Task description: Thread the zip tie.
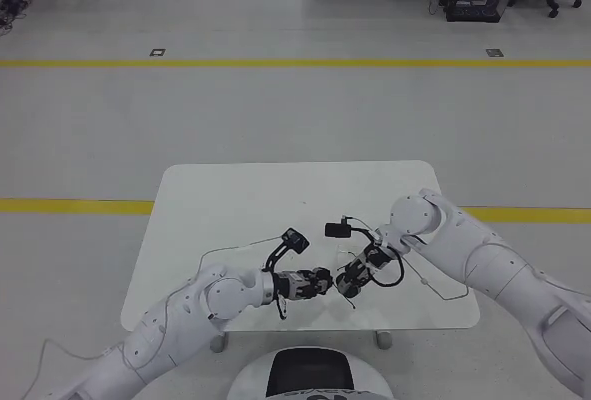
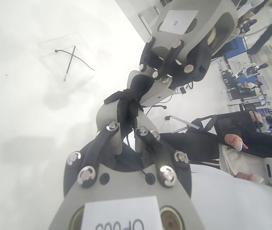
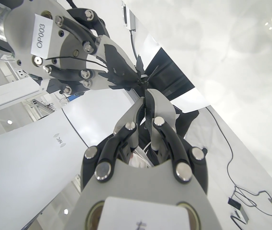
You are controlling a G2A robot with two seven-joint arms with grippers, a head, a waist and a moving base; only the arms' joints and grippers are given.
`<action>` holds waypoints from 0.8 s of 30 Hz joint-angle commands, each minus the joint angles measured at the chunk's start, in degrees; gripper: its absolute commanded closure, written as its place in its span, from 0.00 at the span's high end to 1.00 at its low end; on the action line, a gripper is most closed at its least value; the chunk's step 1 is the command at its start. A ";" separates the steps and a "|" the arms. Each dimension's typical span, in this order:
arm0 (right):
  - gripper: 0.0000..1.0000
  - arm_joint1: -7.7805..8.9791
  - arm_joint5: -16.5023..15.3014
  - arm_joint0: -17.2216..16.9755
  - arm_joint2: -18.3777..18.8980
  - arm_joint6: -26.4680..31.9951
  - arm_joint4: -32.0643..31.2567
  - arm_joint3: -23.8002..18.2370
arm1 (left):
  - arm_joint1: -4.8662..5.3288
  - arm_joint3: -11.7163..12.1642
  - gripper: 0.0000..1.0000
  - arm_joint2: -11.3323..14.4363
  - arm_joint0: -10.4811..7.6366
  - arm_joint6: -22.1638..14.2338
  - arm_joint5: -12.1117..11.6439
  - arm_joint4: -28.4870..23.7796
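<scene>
Thin black zip tie [image 3: 152, 73], left end effector [image 2: 126, 107] and right end effector [image 3: 146, 99] both pinching it, smooth white table [image 1: 275, 200]

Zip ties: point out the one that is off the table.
The held zip tie, pinched where the left tool and right tool meet. The other two zip ties lie crossed on the table.

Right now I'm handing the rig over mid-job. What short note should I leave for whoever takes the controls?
Grippers: the left gripper and the right gripper are both shut on the zip tie, meeting tip to tip above the near part of the table.
Elsewhere: two spare ties lie crossed on the table, away from both grippers.
Done: tie lifted, ends brought together.
Left: the fingertips hide whether the tail has entered the head, so check that and then pull it through.
</scene>
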 commanded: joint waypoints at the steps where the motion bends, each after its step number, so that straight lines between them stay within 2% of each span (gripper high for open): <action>1: 1.00 -0.01 -0.02 -0.04 0.12 0.00 0.08 0.15 | -0.07 0.45 0.00 0.01 -0.30 -0.33 0.10 -0.70; 8: 1.00 0.13 -0.60 -0.37 1.00 0.00 0.50 0.64 | -0.33 1.29 0.00 0.37 -0.87 -0.51 1.13 -1.75; 13: 1.00 0.46 -1.23 -0.91 2.38 -0.68 0.59 0.95 | -0.57 2.30 0.00 0.29 -1.23 -0.98 2.56 -4.70; 16: 1.00 1.09 -2.60 -1.80 4.28 -2.77 1.33 1.18 | -0.72 3.44 0.00 -0.27 -1.58 -2.49 2.88 -9.50; 18: 1.00 1.64 -3.90 -2.53 5.54 -3.83 1.40 0.79 | -0.75 4.52 0.00 -0.78 -1.95 -4.21 2.02 -13.16; 24: 1.00 4.24 -9.84 -6.39 10.87 -9.54 -0.18 -2.83 | -0.80 8.08 0.00 -2.53 -2.86 -8.83 0.39 -24.12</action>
